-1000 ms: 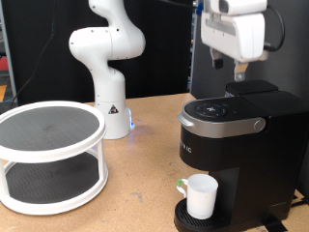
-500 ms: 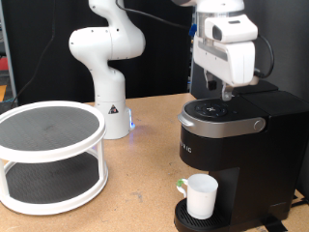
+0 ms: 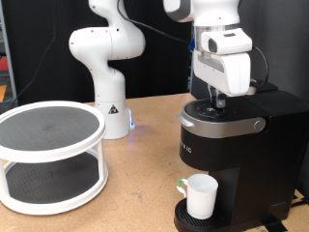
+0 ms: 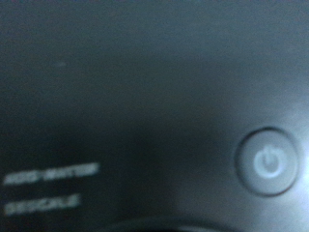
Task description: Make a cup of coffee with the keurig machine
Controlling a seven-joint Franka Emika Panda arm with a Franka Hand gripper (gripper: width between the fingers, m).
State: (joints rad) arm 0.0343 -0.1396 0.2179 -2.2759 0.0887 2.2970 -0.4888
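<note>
The keurig machine [image 3: 241,150] stands at the exterior view's right with its lid down. The cup [image 3: 201,196] sits upright on the drip tray [image 3: 189,218] under the spout, handle towards the exterior view's left. My gripper [image 3: 219,101] hangs straight down over the lid's black control panel [image 3: 217,110], fingertips at or just above it; the fingers are partly open and closing, with nothing between them. The wrist view shows no fingers, only the dark panel very close and blurred, with a round power button [image 4: 267,162] and small status lettering [image 4: 52,174].
A white two-tier round shelf [image 3: 48,155] with dark mats stands on the wooden table [image 3: 135,193] at the exterior view's left. A second white robot arm [image 3: 108,58] stands at the back, behind the table's middle.
My gripper has come down and moved towards the exterior view's left, from high above the machine's back right to just over the lid's control panel. The cup and machine have not moved.
</note>
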